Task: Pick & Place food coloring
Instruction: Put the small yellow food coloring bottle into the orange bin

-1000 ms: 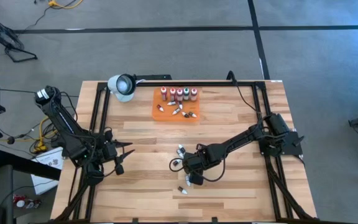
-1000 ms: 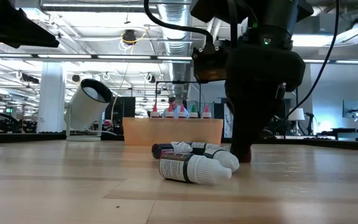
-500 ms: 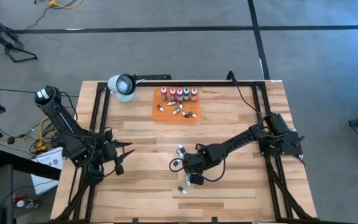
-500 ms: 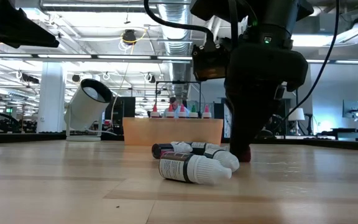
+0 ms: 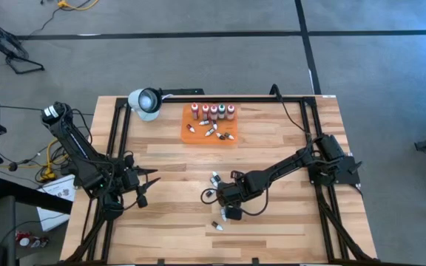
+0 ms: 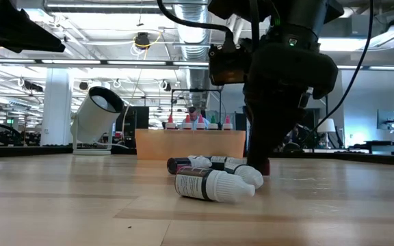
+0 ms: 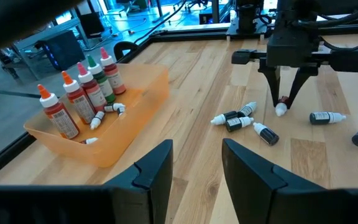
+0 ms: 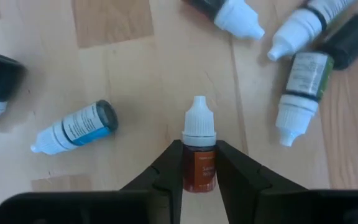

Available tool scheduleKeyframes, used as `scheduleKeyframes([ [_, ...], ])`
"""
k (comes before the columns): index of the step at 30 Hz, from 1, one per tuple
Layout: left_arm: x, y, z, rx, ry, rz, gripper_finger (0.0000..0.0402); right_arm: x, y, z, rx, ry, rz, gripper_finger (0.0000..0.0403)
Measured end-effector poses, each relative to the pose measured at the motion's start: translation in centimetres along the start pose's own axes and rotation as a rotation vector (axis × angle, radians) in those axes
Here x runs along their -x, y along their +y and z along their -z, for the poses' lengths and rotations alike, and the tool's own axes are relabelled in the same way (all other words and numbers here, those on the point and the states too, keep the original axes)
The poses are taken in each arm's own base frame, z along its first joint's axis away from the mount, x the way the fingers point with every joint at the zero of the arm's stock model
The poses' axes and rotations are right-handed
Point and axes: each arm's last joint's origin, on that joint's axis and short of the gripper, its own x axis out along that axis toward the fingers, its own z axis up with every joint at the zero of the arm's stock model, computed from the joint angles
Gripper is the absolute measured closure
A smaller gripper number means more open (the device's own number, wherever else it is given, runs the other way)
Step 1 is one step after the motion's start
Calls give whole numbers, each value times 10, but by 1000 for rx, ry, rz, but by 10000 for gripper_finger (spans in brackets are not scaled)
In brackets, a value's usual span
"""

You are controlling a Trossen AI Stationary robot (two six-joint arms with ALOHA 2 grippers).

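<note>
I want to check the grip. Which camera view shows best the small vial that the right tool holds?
The right wrist view: the vial fills the centre, clamped between the right tool fingers. The left wrist view shows it small and far off. The low view hides it behind the arm; the high view shows only a speck.

Looks like a big open-plan robotics lab, wooden bench (image 5: 272,140) on grey concrete, exposed ducts and strip lights behind it, more workstations

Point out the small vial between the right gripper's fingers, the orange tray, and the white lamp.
Small dark red vial with white cap (image 8: 199,163), right wrist view, on its label.
Flat orange plastic tray (image 7: 143,104), left wrist view, on its near wall.
White round lamp (image 6: 100,113), low view, on its shade.
</note>
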Motion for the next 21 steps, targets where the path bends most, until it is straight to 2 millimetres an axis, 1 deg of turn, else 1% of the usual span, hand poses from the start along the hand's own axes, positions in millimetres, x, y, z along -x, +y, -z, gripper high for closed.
scheduleKeyframes([
  [9, 0, 0, 0, 0, 0, 0, 269, 3, 6, -9, 96, -100, -41, 329],
  [12, 0, 0, 0, -2, 0, 0, 269, 4, 3, -14, 116, -140, -50, 329],
  [17, 0, 0, 0, -4, 0, 0, 269, 14, -9, -34, 131, -229, -52, 329],
  [21, 0, 0, 0, -4, 0, 0, 269, 25, -17, -54, 184, -321, -45, 329],
])
